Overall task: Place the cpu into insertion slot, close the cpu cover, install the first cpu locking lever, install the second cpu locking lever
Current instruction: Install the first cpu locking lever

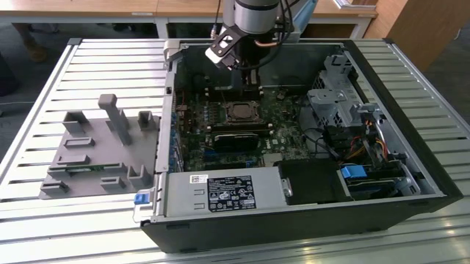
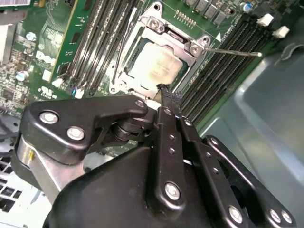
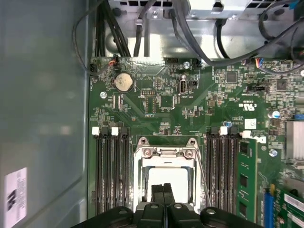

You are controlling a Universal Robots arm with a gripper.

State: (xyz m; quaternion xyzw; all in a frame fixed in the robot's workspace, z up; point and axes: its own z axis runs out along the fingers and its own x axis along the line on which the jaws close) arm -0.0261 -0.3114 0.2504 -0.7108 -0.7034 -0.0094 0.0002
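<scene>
Closest to the lens in the second wrist view is the gripper (image 2: 164, 90), its black linkage bars and bolts crowding the foreground. Its two fingers are pressed together with nothing visible between them, and their tip sits at the edge of the cpu cover (image 2: 156, 26).

Behind the work area in the exterior view stand wooden desks (image 1: 110, 8) and a wooden cabinet (image 1: 419, 27) on the exterior view's right, over a dark floor (image 1: 15, 49). The work surface is a pale slatted metal table (image 1: 88, 60). On it lies an open black computer case (image 1: 294, 225) on its side, with a grey fixture tray (image 1: 96, 148) just beside it on the exterior view's left. The arm (image 1: 253, 22) reaches down into the case.

Inside, a green motherboard (image 3: 156, 118) covers the case floor, with a silver power supply (image 1: 220, 192) along the near wall. Black memory slots (image 3: 111, 171) flank the insertion slot (image 1: 239, 112) on both sides. The cover lies flat over the slot, and the cpu (image 2: 159, 66) sits in it, its silver-grey top showing through the cut-out. A thin metal lever (image 2: 232, 51) sticks out from the socket's corner across the memory slots.
</scene>
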